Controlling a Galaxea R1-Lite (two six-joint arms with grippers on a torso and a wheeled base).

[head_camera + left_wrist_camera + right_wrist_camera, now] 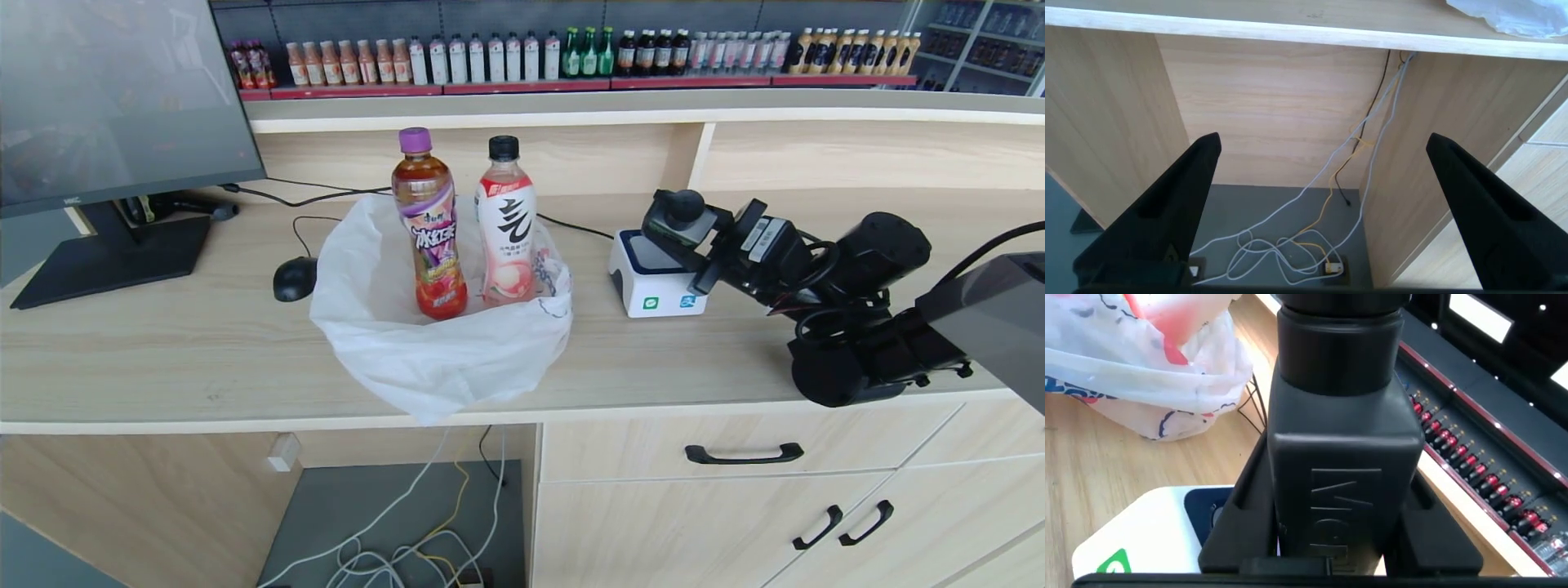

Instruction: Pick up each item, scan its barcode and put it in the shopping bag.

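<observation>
The head view shows the shopping bag [424, 359] in the middle of the worktop [163, 351], with a purple-capped bottle [429, 237] and a black-capped bottle [506, 229] upright inside it. To its right, the right tool [718, 245] hangs over the white scanner [653, 286]. The right wrist view shows more closely that this tool is clamped on a dark container [1335, 457] just above the scanner, while the left wrist view shows the left tool [1323, 147] spread wide below the worktop's near edge, facing loose cables [1315, 237] on the floor.
</observation>
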